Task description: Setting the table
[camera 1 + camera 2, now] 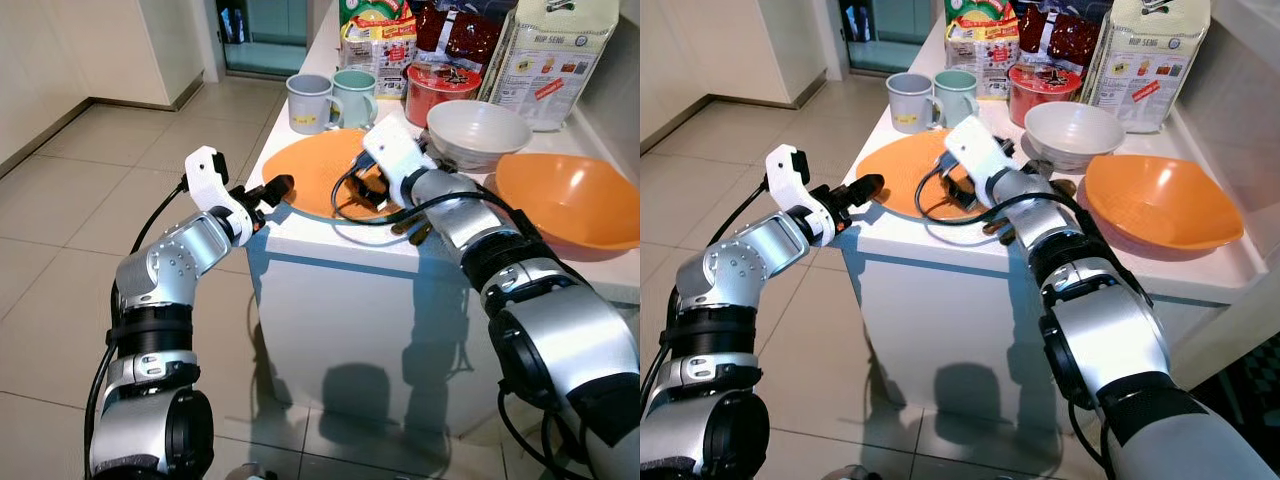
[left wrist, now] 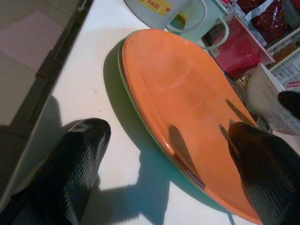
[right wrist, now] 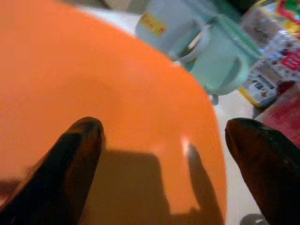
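An orange plate [image 1: 315,165] with a pale green rim lies flat at the near left corner of the white counter [image 1: 330,235]. My left gripper [image 1: 277,188] is open at the plate's near left rim. In the left wrist view one finger [image 2: 77,159] is over the bare counter and the other over the plate [image 2: 178,93]. My right gripper [image 3: 164,164] hovers open low over the plate's surface [image 3: 93,84], reaching in from the right. Nothing is held in either one.
Behind the plate stand a grey-blue mug [image 1: 309,103] and a green mug [image 1: 355,96]. A white bowl [image 1: 478,130], a big orange bowl [image 1: 570,200], a red noodle cup [image 1: 440,88] and food bags [image 1: 555,55] crowd the right and back. Tiled floor [image 1: 90,190] lies left.
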